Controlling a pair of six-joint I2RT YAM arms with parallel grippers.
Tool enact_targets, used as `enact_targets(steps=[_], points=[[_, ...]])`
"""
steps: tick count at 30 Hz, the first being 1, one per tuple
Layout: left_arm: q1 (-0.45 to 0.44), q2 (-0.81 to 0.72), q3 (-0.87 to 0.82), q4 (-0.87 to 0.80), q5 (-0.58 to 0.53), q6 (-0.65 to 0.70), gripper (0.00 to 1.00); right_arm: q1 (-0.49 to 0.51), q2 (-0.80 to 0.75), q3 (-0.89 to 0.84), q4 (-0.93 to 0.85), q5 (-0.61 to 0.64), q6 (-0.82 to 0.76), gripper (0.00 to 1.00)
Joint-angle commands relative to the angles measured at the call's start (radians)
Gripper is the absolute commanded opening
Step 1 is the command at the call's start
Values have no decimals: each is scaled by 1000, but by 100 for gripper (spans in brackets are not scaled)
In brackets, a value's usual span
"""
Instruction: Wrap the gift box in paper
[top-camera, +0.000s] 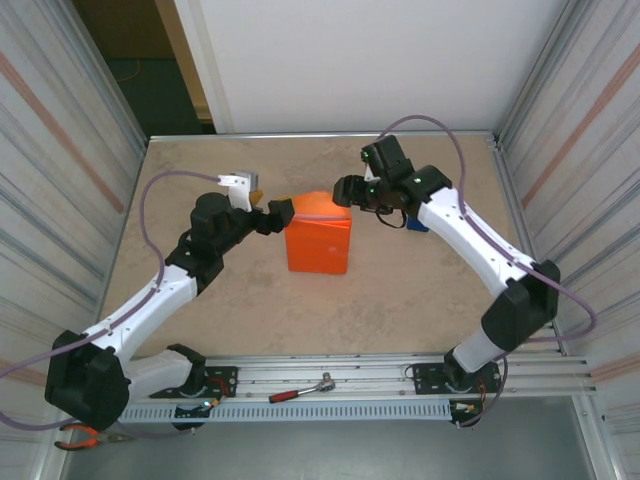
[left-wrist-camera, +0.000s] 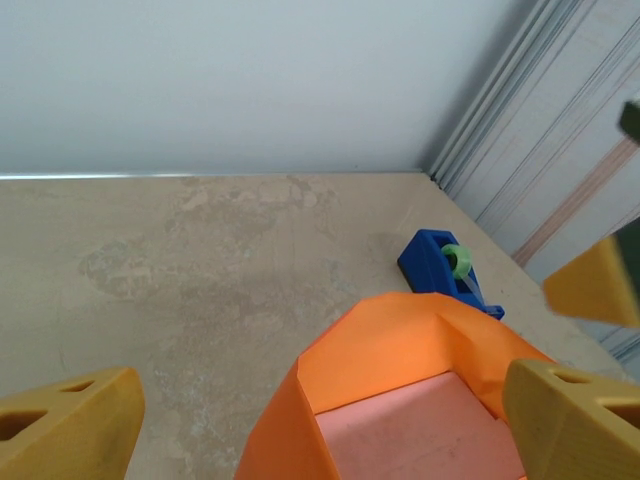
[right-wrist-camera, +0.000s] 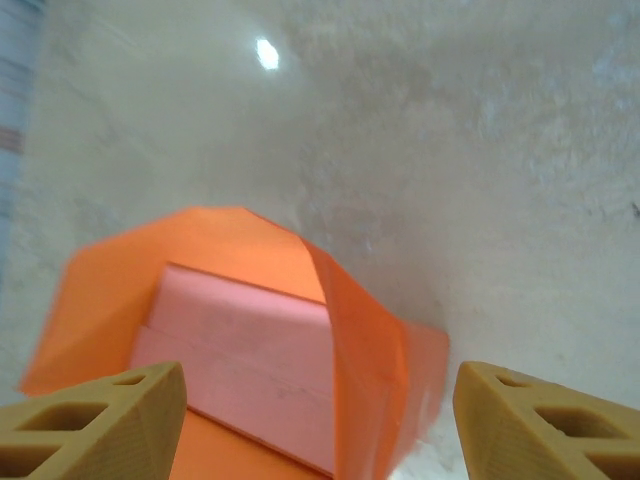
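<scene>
overhead looks down, wrist cameras closely share paper (left-wrist-camera: 380, 340)

Gift box (left-wrist-camera: 420, 430) sides behind folded paper (left-wrist-camera: 380, 335), near end past the bottom edge

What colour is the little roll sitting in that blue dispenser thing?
Light green roll in the tape dispenser; the left wrist view shows it best.

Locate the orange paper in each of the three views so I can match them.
Top external: the paper sits at the centre of the picture.
Left wrist: the paper is bottom centre to right, folded up around the gift box.
Right wrist: the paper is lower left to centre.
Shared landmark: the pink gift box inside the paper, in both wrist views.
</scene>
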Motion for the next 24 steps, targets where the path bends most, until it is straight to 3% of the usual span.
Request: enact_targets(steps=[1,4,9,12,16,18,20,21,22,24], points=[[17,1,32,-36,23,18,93,38,69,100,-191,62,-61,70],[19,1,31,-35,23,17,93,79,153,187,-300,193,-88,64],[21,0,26,-30,22,23,92,129,247,305,-397,319,-114,22],[21,-2,24,-29,20,24,92,134,259,318,-402,333,-112,7],[21,-4,21,-29,19,30,92,129,256,350,-386,338,-93,4],[21,-5,22,-31,17,34,93,125,253,348,-378,337,-79,7],[21,-5,20,-30,17,34,92,122,248,343,-361,331,-65,42],[21,-5,21,-29,18,34,93,121,245,339,-350,325,-63,46],[21,-7,18,-29,17,36,93,119,240,335,-338,315,-62,46],[21,-11,16,-27,17,37,93,114,232,334,-322,299,-56,23]])
